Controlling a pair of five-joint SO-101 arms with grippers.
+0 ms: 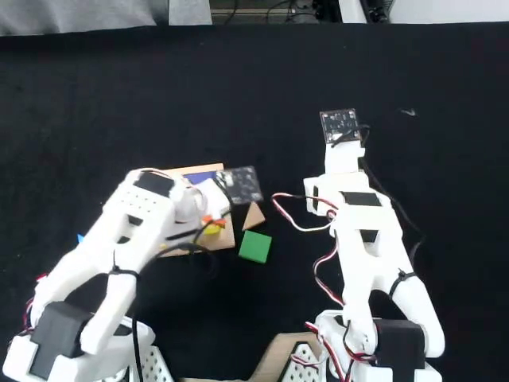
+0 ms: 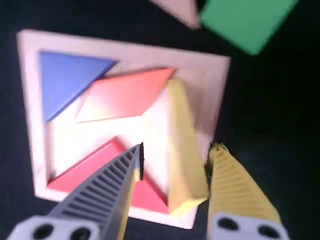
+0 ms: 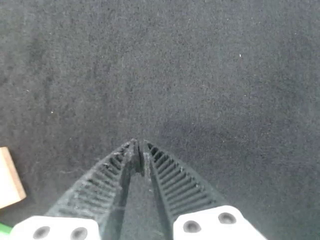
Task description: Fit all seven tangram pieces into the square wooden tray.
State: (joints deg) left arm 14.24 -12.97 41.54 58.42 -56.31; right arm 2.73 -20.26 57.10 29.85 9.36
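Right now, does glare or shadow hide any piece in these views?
Left wrist view: glare whitens the floor of the tray and the orange piece, but hides no piece. High view: no glare; the left arm covers most of the tray. Right wrist view: even light on the black cloth, no glare.

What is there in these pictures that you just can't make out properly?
- High view: square wooden tray and its contents, mostly hidden under the left arm.
- High view: blue speck beside that arm, too small to identify.
- Left wrist view: pale wooden triangle and green square piece, cut off by the frame edge.
- Right wrist view: pale wooden corner, cut off by the edge.
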